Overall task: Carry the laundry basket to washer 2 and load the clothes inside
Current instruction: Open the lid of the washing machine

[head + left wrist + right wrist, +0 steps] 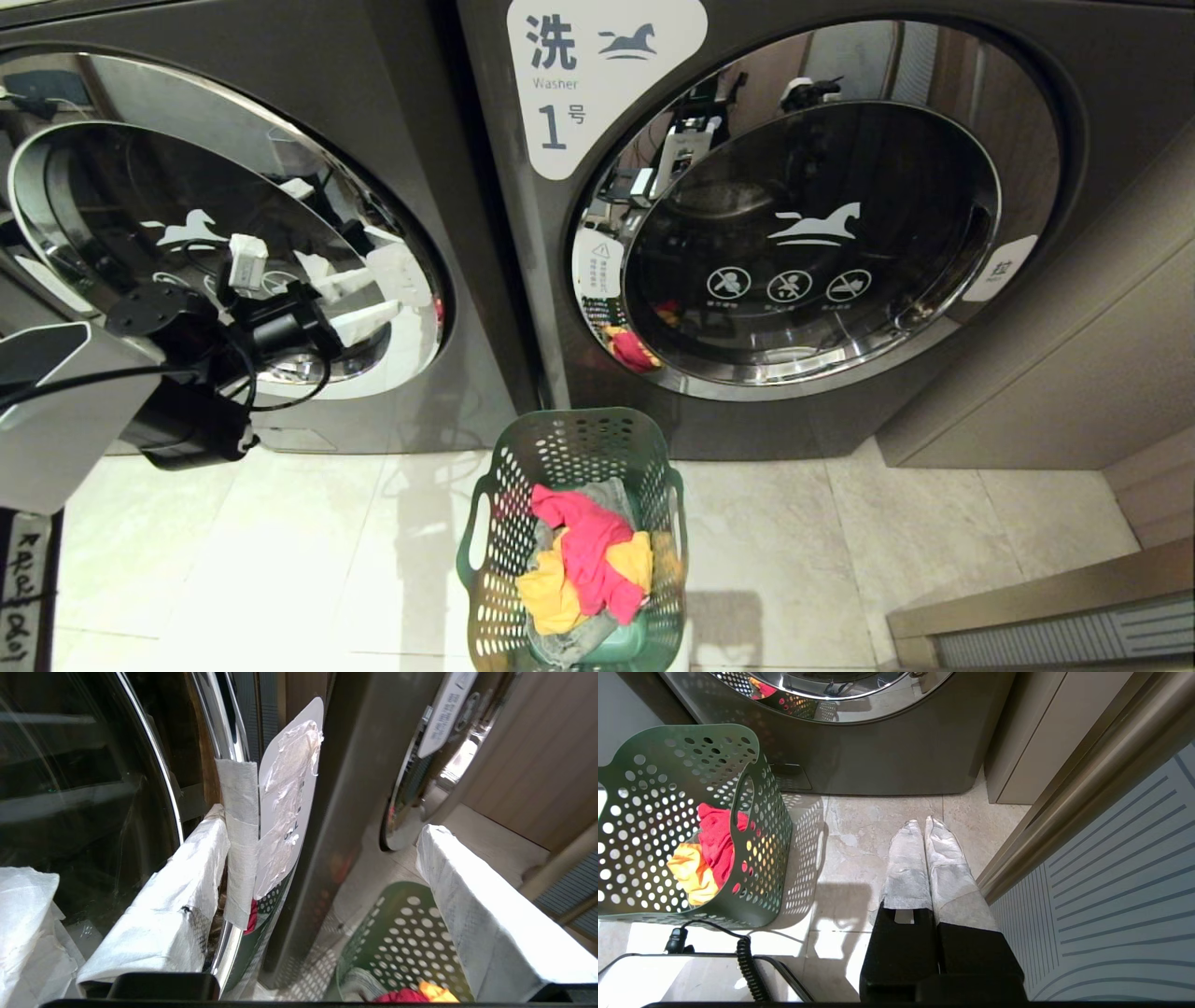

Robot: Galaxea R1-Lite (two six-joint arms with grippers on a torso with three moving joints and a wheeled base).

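The dark green laundry basket (519,455) stands on the tile floor before the gap between two dark grey washers, with pink, yellow and grey clothes (588,551) inside. The right machine is labelled 1 (558,121). The left washer (233,224) shows a closed glass door; its number is out of view. My left gripper (373,294) is open at that door's right rim. One white-wrapped finger (187,877) lies against the chrome rim beside a tape strip (240,844); the other finger (472,905) hangs left of the basket (402,933). My right gripper (922,823) is shut above the floor, right of the basket (668,765).
A beige cabinet panel (1074,355) flanks washer 1 on the right. A metal rail (1027,597) and a ribbed panel (1111,882) border the floor at the near right. My base with a coiled cable (747,961) sits on the near side of the basket.
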